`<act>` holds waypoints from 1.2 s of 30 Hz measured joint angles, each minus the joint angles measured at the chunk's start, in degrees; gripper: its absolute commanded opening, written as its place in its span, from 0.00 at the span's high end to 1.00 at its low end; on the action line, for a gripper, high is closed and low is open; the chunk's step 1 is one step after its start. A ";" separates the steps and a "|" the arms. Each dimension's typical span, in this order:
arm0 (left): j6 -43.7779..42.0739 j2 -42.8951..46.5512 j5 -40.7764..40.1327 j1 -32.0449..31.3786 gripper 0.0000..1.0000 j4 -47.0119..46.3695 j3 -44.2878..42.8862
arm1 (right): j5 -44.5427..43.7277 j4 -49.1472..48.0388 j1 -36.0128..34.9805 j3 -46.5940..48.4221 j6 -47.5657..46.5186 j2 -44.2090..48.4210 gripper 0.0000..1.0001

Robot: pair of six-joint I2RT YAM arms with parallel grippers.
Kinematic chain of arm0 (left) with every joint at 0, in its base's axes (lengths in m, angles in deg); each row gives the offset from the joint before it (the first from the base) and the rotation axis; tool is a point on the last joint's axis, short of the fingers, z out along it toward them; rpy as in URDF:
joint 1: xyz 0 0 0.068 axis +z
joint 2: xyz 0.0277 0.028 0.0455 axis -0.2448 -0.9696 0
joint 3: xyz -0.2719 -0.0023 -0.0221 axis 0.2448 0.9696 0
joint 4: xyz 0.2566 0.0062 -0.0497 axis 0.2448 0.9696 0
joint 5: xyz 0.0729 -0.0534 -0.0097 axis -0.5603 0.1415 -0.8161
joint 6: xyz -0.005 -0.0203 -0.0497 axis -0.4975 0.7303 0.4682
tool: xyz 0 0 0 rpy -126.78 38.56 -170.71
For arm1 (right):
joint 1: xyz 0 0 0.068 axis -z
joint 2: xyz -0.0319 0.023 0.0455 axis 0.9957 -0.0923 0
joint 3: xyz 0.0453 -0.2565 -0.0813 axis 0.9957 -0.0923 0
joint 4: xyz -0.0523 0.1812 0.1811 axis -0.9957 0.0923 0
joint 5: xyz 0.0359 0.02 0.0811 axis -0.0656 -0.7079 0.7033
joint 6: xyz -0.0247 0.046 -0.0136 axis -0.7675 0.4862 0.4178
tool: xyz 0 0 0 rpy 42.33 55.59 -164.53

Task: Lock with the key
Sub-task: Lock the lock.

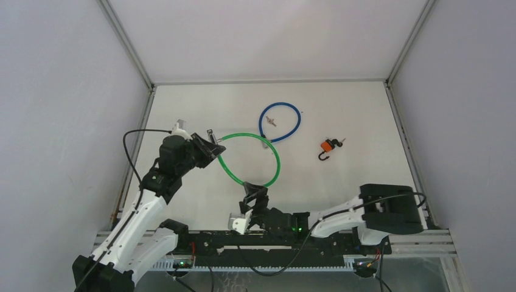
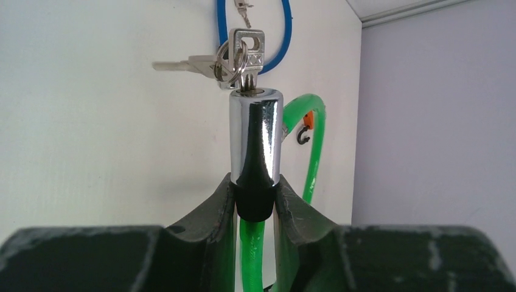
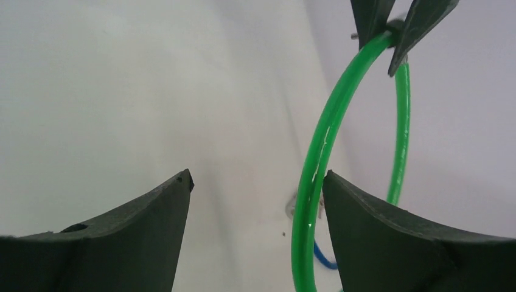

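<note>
White table (image 1: 353, 109) and grey walls frame the green cable lock. The left gripper (image 2: 255, 198) is clamped on the black collar of its chrome cylinder (image 2: 255, 134). The key (image 2: 246, 52) sits in the cylinder's end, and a spare key (image 2: 179, 64) hangs from the ring. The right gripper (image 3: 257, 179) has its jaws spread wide. The green cable (image 3: 316, 164) runs between them, close to one finger but not pinched, well apart from the key.

Closing there would grab cable rather than key and tug the cylinder askew. A reach for the key may snag the ring or spare instead. Turning could spin the round cylinder in the left gripper's narrow hold. Whether the cable's pin is seated cannot be told; if it is not, turning locks nothing.
</note>
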 measured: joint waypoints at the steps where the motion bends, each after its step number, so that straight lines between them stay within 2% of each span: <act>1: 0.04 0.33 -0.07 0.11 1.00 0.13 0.00 | -1.75 -2.56 0.00 0.00 -2.54 -2.27 0.17; 4: 0.44 1.16 -0.09 0.44 1.00 0.39 0.00 | -6.56 -11.74 0.11 0.02 -9.57 -8.55 0.20; 6: 0.46 1.53 -0.04 0.57 1.00 0.52 0.00 | -9.51 -18.38 0.26 0.20 -14.38 -12.72 0.28; 8: 0.50 1.81 0.07 0.61 1.00 0.61 0.02 | -12.33 -25.44 0.66 1.01 -19.61 -17.22 0.45; 11: 0.48 1.88 0.39 0.68 1.00 0.59 0.09 | -15.19 -33.48 1.11 3.08 -25.77 -22.51 0.59; 12: 0.48 1.90 0.39 0.70 1.00 0.59 0.15 | -16.06 -35.28 1.38 3.74 -27.19 -23.67 0.67; 14: 0.57 1.90 0.48 0.76 1.00 0.79 0.15 | -17.31 -37.70 1.84 4.35 -29.07 -24.35 0.94; 15: 0.68 1.92 0.55 0.79 1.00 0.76 0.15 | -17.86 -38.77 1.99 4.50 -29.70 -24.33 1.00; 21: 0.85 1.99 0.85 1.27 0.98 -0.94 0.59 | -19.41 -41.72 2.32 5.20 -31.74 -24.22 1.00; 23: 0.57 1.73 1.05 1.31 0.86 -1.20 0.68 | -19.47 -41.70 2.32 5.20 -32.30 -24.13 1.00; 25: -0.02 1.36 0.96 1.31 0.67 -1.22 0.68 | -19.54 -41.24 2.25 5.16 -32.52 -23.34 1.00; 27: -0.90 1.09 0.90 1.38 0.56 -1.20 0.68 | -19.54 -39.74 2.10 5.09 -32.54 -21.46 1.00; 30: -2.71 1.09 1.42 1.38 0.47 -0.63 0.68 | -19.41 -36.70 2.10 5.05 -32.11 -17.68 1.00; 33: -4.20 1.22 1.53 1.40 0.44 -0.31 0.68 | -19.39 -34.25 2.10 4.90 -32.04 -15.30 1.00; 36: -5.66 1.53 1.51 1.40 0.36 0.22 0.68 | -19.34 -31.91 2.12 4.50 -32.06 -14.47 1.00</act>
